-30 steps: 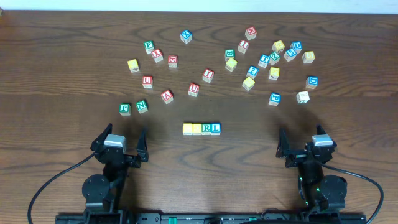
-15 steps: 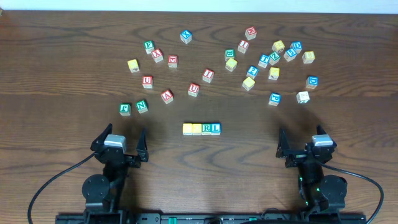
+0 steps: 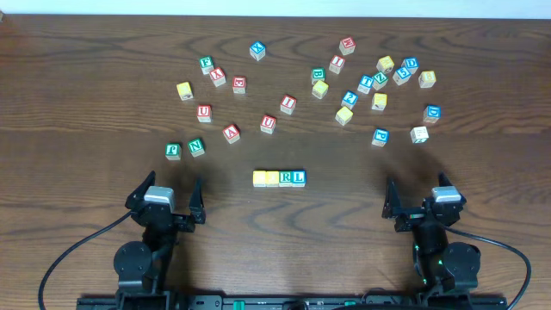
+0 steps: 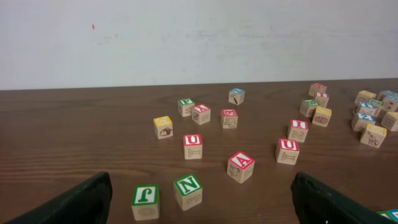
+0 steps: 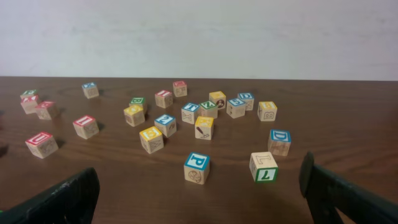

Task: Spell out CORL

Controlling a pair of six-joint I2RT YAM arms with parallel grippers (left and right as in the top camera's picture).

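A row of wooden letter blocks [image 3: 279,178] sits touching at the table's middle front in the overhead view: two yellow-topped blocks whose letters I cannot read, then a green R [image 3: 286,178] and a blue L [image 3: 298,177]. My left gripper [image 3: 165,201] is open and empty at the front left, well left of the row. My right gripper [image 3: 419,203] is open and empty at the front right. The row's right end barely shows at the left wrist view's bottom right corner [image 4: 390,214].
Loose letter blocks are scattered across the far half. Green J [image 4: 145,201] and N [image 4: 188,190] blocks lie just ahead of the left gripper. A blue P [image 5: 196,168] and a green-edged block [image 5: 263,167] lie ahead of the right gripper.
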